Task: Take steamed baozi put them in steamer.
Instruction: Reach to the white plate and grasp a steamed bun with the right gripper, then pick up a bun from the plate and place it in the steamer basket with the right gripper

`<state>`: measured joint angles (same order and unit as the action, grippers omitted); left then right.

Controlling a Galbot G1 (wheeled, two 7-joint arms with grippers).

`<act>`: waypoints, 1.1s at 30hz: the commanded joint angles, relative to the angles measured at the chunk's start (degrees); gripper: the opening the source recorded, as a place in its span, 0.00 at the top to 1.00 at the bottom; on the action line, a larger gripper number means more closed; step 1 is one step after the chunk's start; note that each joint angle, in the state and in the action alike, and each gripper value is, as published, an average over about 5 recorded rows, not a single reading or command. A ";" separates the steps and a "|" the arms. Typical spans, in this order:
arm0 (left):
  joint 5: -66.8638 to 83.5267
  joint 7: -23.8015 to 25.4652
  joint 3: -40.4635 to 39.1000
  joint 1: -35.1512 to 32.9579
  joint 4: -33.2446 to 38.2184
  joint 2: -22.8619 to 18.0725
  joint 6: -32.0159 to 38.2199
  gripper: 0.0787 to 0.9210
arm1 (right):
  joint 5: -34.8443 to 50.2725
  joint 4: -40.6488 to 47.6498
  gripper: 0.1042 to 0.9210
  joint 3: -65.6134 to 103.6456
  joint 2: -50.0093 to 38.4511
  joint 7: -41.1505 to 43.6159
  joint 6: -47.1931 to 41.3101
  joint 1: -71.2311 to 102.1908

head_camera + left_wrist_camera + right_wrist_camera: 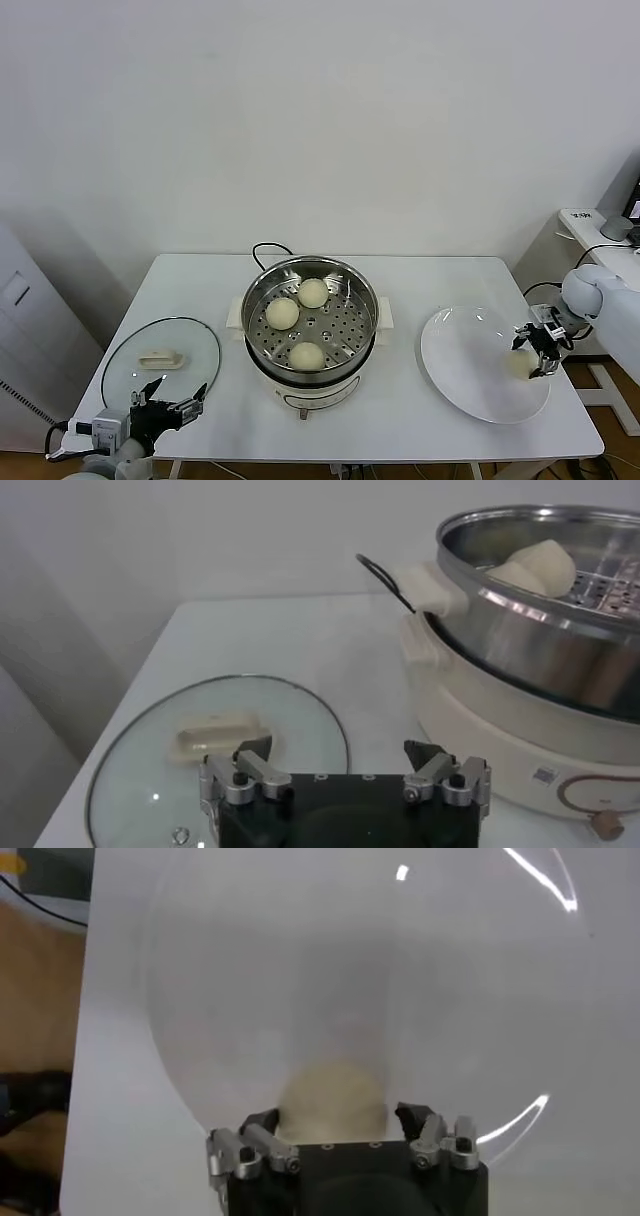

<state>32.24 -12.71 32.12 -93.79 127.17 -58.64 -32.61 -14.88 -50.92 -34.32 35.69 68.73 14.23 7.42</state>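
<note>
Left hand (172, 408) parked well above the bench's (200, 290) near-left corner, just by the glass lid (160, 358); fingers spread apart, nothing between them. The lid lies flat on the bench, cream handle up, nothing in or on it.

Centre: the steamer (311, 318) sits on its white base, black cord running out behind. Three steamed baozi already on the perforated tray: one toward the back (313, 292), one on the left (282, 313), one at the front (306, 355). The right part of the tray is bare, so that looks like the slot for the last one.

Right: white plate (470, 350) holds only the fourth baozi (519, 364), at its right edge. Right hand (541, 348) is down on it; in the wrist view the fingers straddle the bun on both sides, spread, apparently not yet pinching.

Step in hand, as I read it: grasp the last bun. To do it well, keep the bun centred between the fingers, close gently since the soft dough would probably dent or squash, then lift straight up before travelling left. Clear the steamer's rim with margin and lower into the bare right spot, not onto the other buns. The bun is close to the plate's rim, so a sideways nudge could roll it off onto the bench.
</note>
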 commanded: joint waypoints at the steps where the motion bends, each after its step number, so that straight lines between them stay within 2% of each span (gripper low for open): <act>1: 0.01 -0.04 -0.05 0.13 0.03 0.04 -0.08 0.12 | -0.98 0.16 0.46 0.54 0.13 -0.18 0.04 0.59; 5: 0.01 -0.14 -0.07 0.16 0.08 0.07 -0.17 0.12 | -0.55 -0.53 0.56 0.30 -0.31 0.58 0.00 0.21; 9: 0.01 -0.34 -0.07 0.05 0.26 0.23 -0.34 0.12 | 2.70 -2.90 0.58 -1.38 -1.76 1.52 -1.08 -1.92; 15: 0.02 -0.78 -0.11 0.08 0.44 0.37 -0.54 0.12 | 15.71 -10.84 0.59 -13.03 -6.02 3.44 -6.70 -13.47; 20: -0.05 -1.20 -0.22 -0.08 1.21 0.13 -0.75 0.12 | 27.43 -16.56 0.59 -28.35 -7.36 3.57 -12.72 -29.98; 27: -0.26 -1.69 -0.31 -0.22 2.00 -0.25 -0.92 0.12 | 42.04 -21.09 0.59 -44.02 -2.86 1.80 -19.43 -46.32; 33: -0.35 -1.90 -0.56 0.00 2.23 -0.45 -1.06 0.12 | 51.06 -25.10 0.59 -53.65 3.89 -1.73 -25.21 -56.64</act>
<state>31.99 -14.48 31.71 -93.89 129.21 -59.04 -33.58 16.71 -68.31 -67.18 33.11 69.89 -1.11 -27.12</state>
